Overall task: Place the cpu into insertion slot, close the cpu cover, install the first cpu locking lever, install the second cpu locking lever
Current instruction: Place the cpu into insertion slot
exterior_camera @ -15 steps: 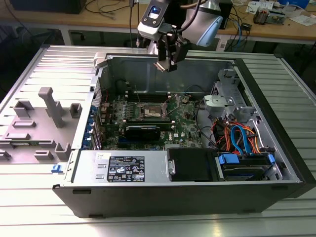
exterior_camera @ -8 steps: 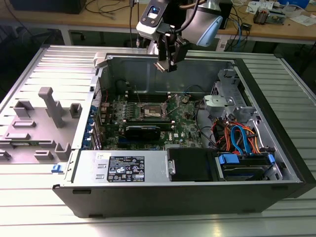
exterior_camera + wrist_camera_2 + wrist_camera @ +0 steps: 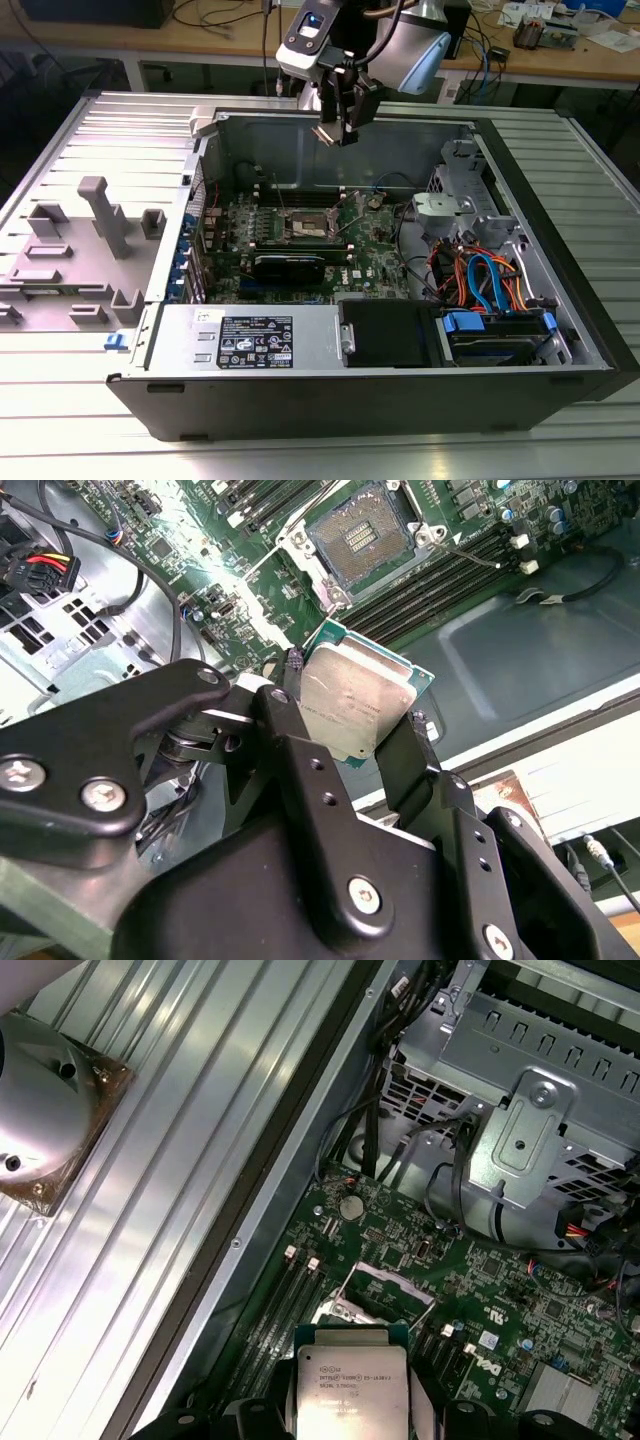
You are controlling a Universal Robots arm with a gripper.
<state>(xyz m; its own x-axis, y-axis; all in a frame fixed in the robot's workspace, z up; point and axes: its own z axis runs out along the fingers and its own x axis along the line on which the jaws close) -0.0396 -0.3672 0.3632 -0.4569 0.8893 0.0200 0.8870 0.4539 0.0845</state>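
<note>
Jaws closed on the cpu (image 3: 355, 705), 2 black fingers (image 3: 290, 745) pinching opposite edges, metal top facing the camera in both wrist views (image 3: 350, 1392). The green substrate edge shows at the far side of the chip.

The cpu is in the air, clear of the board, not seated. The exterior view puts the arm head (image 3: 340, 105) above the open computer case (image 3: 300, 400), near its back wall, well above the motherboard (image 3: 375, 262).

The insertion slot (image 3: 362, 535) is uncovered, with its dark contact field exposed; in the exterior view it sits mid-board (image 3: 305, 226). 2 thin wire levers (image 3: 482, 560) are swung out beside it. Can't tell the cpu cover from the slot rim here.

Long memory slots (image 3: 440, 592) flank the slot. Coin battery (image 3: 350, 1206) lies further up the board, drive cage (image 3: 530, 1130) past that. Case lies on its side on the ribbed metal bench (image 3: 570, 440). Grey fixtures (image 3: 105, 215) are on the exterior view's left.
</note>
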